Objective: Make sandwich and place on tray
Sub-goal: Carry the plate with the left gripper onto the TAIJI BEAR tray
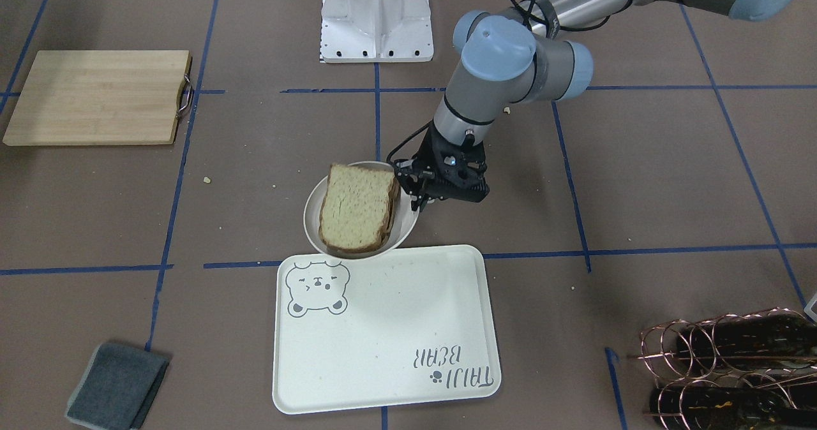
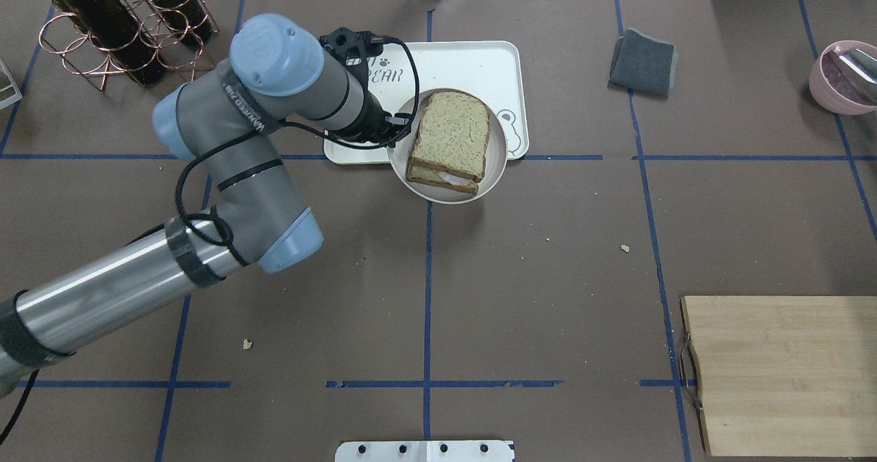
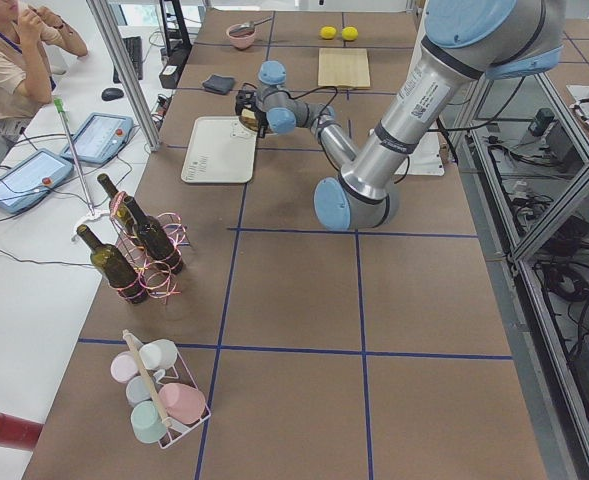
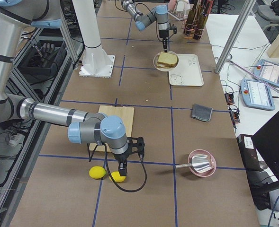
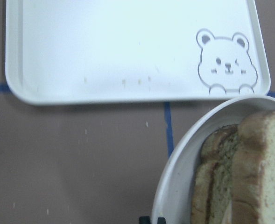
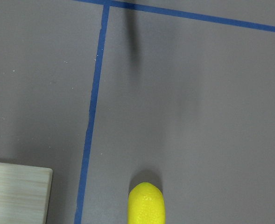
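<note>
The sandwich point(image 1: 357, 207), two slices of pale bread with brown crust, lies on a small round off-white plate point(image 1: 313, 222). A sliver of egg white shows between the slices in the overhead view point(image 2: 449, 176); the yolk is hidden. My left gripper point(image 1: 415, 197) is shut on the plate's rim and holds the plate just over the near edge of the cream bear tray point(image 1: 396, 328). The left wrist view shows the tray point(image 5: 104, 51), the plate rim point(image 5: 174, 186) and the bread point(image 5: 240, 172). My right gripper point(image 4: 122, 172) hangs over two lemons far off; I cannot tell whether it is open or shut.
A wooden cutting board point(image 2: 781, 373) lies at the near right. A grey cloth point(image 2: 644, 61) and a pink bowl point(image 2: 843, 78) are at the far right. A copper rack of wine bottles point(image 2: 116, 23) stands at the far left. A lemon point(image 6: 146, 203) lies under the right wrist.
</note>
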